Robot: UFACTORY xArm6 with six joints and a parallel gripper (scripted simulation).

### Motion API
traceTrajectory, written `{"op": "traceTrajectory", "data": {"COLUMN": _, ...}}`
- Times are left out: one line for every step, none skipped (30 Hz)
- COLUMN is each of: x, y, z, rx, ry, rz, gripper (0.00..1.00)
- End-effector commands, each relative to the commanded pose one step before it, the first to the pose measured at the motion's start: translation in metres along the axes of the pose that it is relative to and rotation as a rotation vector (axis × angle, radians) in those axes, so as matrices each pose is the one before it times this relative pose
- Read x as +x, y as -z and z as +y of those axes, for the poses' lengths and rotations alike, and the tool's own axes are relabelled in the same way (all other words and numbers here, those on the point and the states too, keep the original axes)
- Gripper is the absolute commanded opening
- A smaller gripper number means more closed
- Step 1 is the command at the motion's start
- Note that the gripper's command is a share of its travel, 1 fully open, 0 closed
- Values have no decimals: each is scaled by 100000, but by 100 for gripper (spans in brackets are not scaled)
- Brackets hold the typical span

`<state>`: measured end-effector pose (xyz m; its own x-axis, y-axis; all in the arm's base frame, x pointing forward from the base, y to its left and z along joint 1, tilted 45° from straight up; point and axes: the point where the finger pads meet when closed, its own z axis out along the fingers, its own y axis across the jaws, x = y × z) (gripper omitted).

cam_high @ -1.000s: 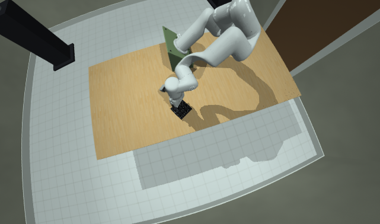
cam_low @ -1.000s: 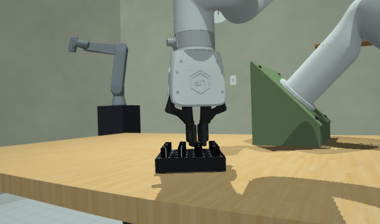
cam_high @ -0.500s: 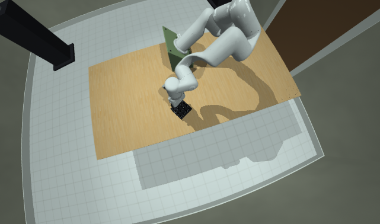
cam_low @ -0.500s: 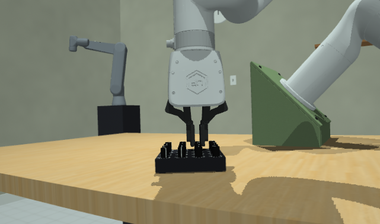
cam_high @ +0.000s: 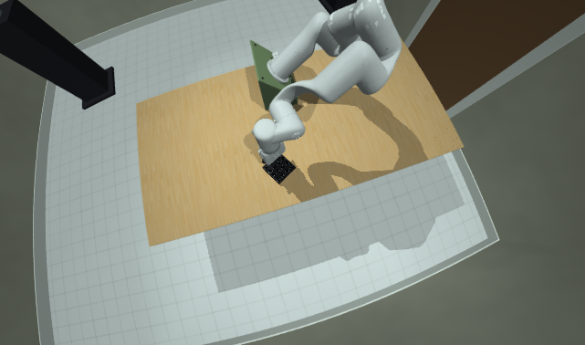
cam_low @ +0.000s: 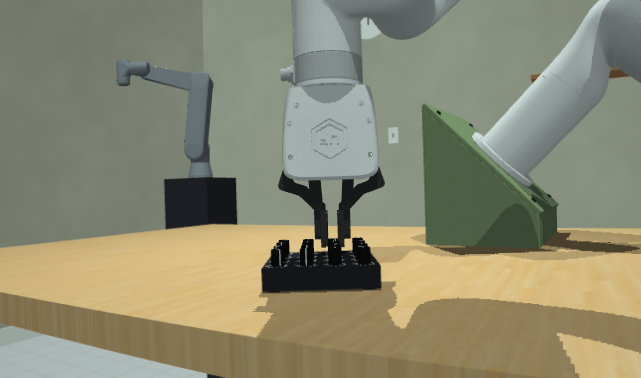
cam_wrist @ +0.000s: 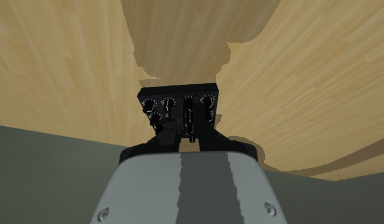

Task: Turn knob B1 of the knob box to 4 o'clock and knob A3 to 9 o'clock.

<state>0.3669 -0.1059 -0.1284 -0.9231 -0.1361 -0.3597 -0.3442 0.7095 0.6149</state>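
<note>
Jaws close beside crowded black knobs (cam_high: 279, 169) (cam_low: 306, 254) (cam_wrist: 208, 101)

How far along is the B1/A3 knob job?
Done: neither turn can be confirmed; the lines and printed names are too small to read. The knob box does stand flat on the table.
In hand: the gripper is low at the knobs, fingers narrowly apart; a grip is unclear.
Left: confirm B1 at 4, A3 at 9, others unchanged, and withdraw.
</note>
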Motion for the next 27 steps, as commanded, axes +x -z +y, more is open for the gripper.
{"op": "traceTrajectory", "data": {"x": -81, "y": 124, "z": -95, "rx": 279, "ry": -317, "rz": -149, "gripper": 8}}
{"op": "traceTrajectory", "data": {"x": 0, "y": 0, "z": 0, "rx": 0, "ry": -123, "rz": 0, "gripper": 8}}
{"op": "traceTrajectory", "data": {"x": 0, "y": 0, "z": 0, "rx": 0, "ry": -90, "rz": 0, "gripper": 8}}
{"op": "traceTrajectory", "data": {"x": 0, "y": 0, "z": 0, "rx": 0, "ry": -61, "rz": 0, "gripper": 8}}
{"op": "traceTrajectory", "data": {"x": 0, "y": 0, "z": 0, "rx": 0, "ry": -38, "rz": 0, "gripper": 8}}
{"op": "traceTrajectory", "data": {"x": 0, "y": 0, "z": 0, "rx": 0, "ry": -20, "rz": 0, "gripper": 8}}
{"op": "traceTrajectory", "data": {"x": 0, "y": 0, "z": 0, "rx": 0, "ry": -7, "rz": 0, "gripper": 8}}
{"op": "traceTrajectory", "data": {"x": 0, "y": 0, "z": 0, "rx": 0, "ry": -1, "rz": 0, "gripper": 8}}
{"op": "traceTrajectory", "data": {"x": 0, "y": 0, "z": 0, "rx": 0, "ry": 0, "rz": 0, "gripper": 8}}
{"op": "traceTrajectory", "data": {"x": 0, "y": 0, "z": 0, "rx": 0, "ry": 0, "rz": 0, "gripper": 8}}
{"op": "traceTrajectory", "data": {"x": 0, "y": 0, "z": 0, "rx": 0, "ry": 0, "rz": 0, "gripper": 8}}
{"op": "traceTrajectory", "data": {"x": 0, "y": 0, "z": 0, "rx": 0, "ry": 0, "rz": 0, "gripper": 8}}
{"op": "traceTrajectory", "data": {"x": 0, "y": 0, "z": 0, "rx": 0, "ry": 0, "rz": 0, "gripper": 8}}
{"op": "traceTrajectory", "data": {"x": 0, "y": 0, "z": 0, "rx": 0, "ry": 0, "rz": 0, "gripper": 8}}
{"op": "traceTrajectory", "data": {"x": 0, "y": 0, "z": 0, "rx": 0, "ry": 0, "rz": 0, "gripper": 8}}
{"op": "traceTrajectory", "data": {"x": 0, "y": 0, "z": 0, "rx": 0, "ry": 0, "rz": 0, "gripper": 8}}
{"op": "traceTrajectory", "data": {"x": 0, "y": 0, "z": 0, "rx": 0, "ry": 0, "rz": 0, "gripper": 8}}
{"op": "traceTrajectory", "data": {"x": 0, "y": 0, "z": 0, "rx": 0, "ry": 0, "rz": 0, "gripper": 8}}
{"op": "traceTrajectory", "data": {"x": 0, "y": 0, "z": 0, "rx": 0, "ry": 0, "rz": 0, "gripper": 8}}
{"op": "traceTrajectory", "data": {"x": 0, "y": 0, "z": 0, "rx": 0, "ry": 0, "rz": 0, "gripper": 19}}
{"op": "traceTrajectory", "data": {"x": 0, "y": 0, "z": 0, "rx": 0, "ry": 0, "rz": 0, "gripper": 19}}
{"op": "traceTrajectory", "data": {"x": 0, "y": 0, "z": 0, "rx": 0, "ry": 0, "rz": 0, "gripper": 19}}
{"op": "traceTrajectory", "data": {"x": 0, "y": 0, "z": 0, "rx": 0, "ry": 0, "rz": 0, "gripper": 19}}
{"op": "traceTrajectory", "data": {"x": 0, "y": 0, "z": 0, "rx": 0, "ry": 0, "rz": 0, "gripper": 19}}
{"op": "traceTrajectory", "data": {"x": 0, "y": 0, "z": 0, "rx": 0, "ry": 0, "rz": 0, "gripper": 19}}
{"op": "traceTrajectory", "data": {"x": 0, "y": 0, "z": 0, "rx": 0, "ry": 0, "rz": 0, "gripper": 19}}
{"op": "traceTrajectory", "data": {"x": 0, "y": 0, "z": 0, "rx": 0, "ry": 0, "rz": 0, "gripper": 19}}
